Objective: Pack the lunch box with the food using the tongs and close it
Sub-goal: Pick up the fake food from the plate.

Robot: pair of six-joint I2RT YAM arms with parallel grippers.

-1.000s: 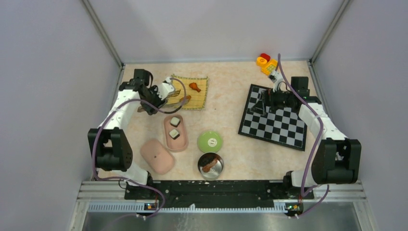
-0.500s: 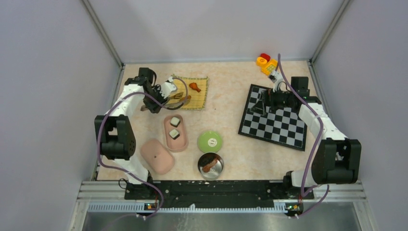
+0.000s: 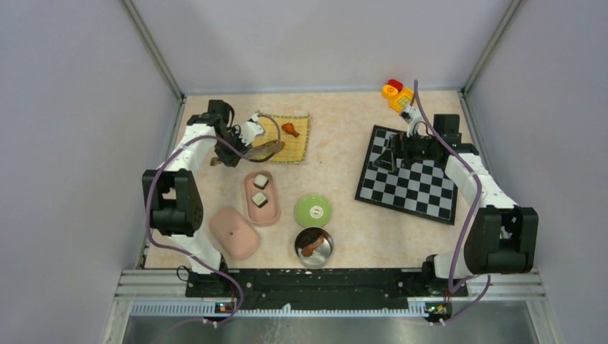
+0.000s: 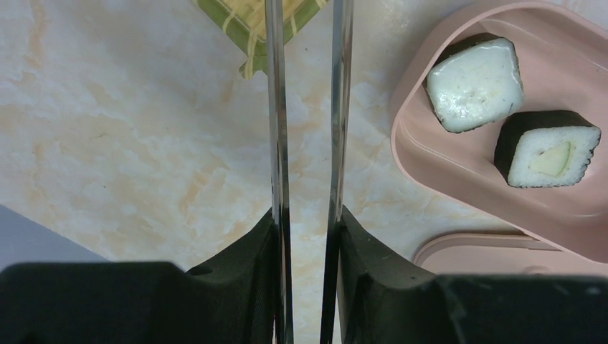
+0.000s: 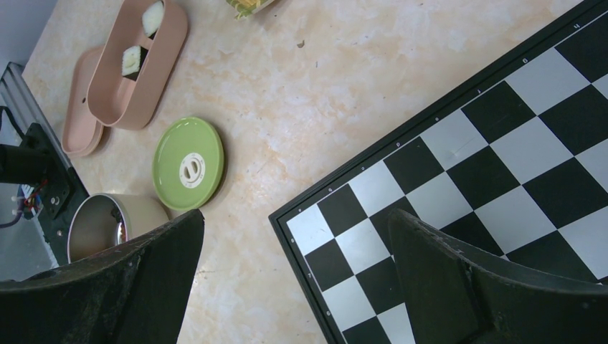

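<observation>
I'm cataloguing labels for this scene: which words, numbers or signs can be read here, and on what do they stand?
No text can be read for certain.
Chessboard border: tiny white coordinate marks, too small to read.
Green lid: white centre emblem, no legible letters.

Worktop (image 3: 344, 129) layout, left to right

Two sushi rolls (image 3: 261, 180) lie in the lunch box (image 3: 269, 215); lid (image 3: 234, 231) left-front, mat (image 3: 294, 143) behind, tongs (image 4: 277, 107) over its corner, plate (image 3: 312, 211) right, bowl (image 3: 330, 244) before it, chessboard (image 3: 416, 186) far right, toy blocks (image 3: 396, 93) behind.
</observation>
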